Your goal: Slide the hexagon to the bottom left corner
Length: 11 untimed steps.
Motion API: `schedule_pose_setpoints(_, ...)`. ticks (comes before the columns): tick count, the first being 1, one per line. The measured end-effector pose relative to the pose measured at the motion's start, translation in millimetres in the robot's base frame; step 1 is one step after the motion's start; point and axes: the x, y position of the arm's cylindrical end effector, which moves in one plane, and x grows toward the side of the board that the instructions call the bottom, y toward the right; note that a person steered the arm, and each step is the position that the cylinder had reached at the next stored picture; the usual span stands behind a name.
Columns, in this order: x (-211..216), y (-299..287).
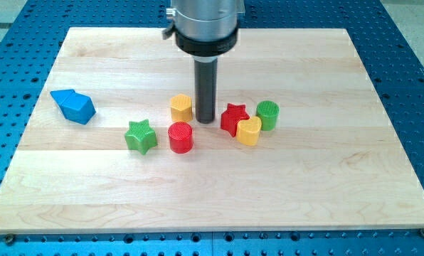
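Note:
A yellow hexagon block (pixel 181 107) sits near the board's middle. My tip (pixel 205 119) stands just to its right, very close to it, between it and a red star (pixel 234 118). A red cylinder (pixel 180 137) lies just below the hexagon and a green star (pixel 141 136) lies to the lower left of it. A second yellow block (pixel 249 131) touches the red star's lower right, and a green cylinder (pixel 267 114) stands next to that.
Blue blocks (pixel 73 106) sit together at the view's left, on the wooden board (pixel 212 199). A blue perforated table surrounds the board. The arm's metal body (pixel 205 25) hangs over the board's top middle.

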Motion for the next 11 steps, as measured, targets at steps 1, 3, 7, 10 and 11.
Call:
schedule_pose_setpoints(1, -13.9, -30.8)
schedule_pose_setpoints(3, -15.3, -60.1)
schedule_pose_setpoints(7, -16.9, -72.1)
schedule_pose_setpoints(10, 13.7, -110.0)
schedule_pose_setpoints(11, 6.7, -111.7)
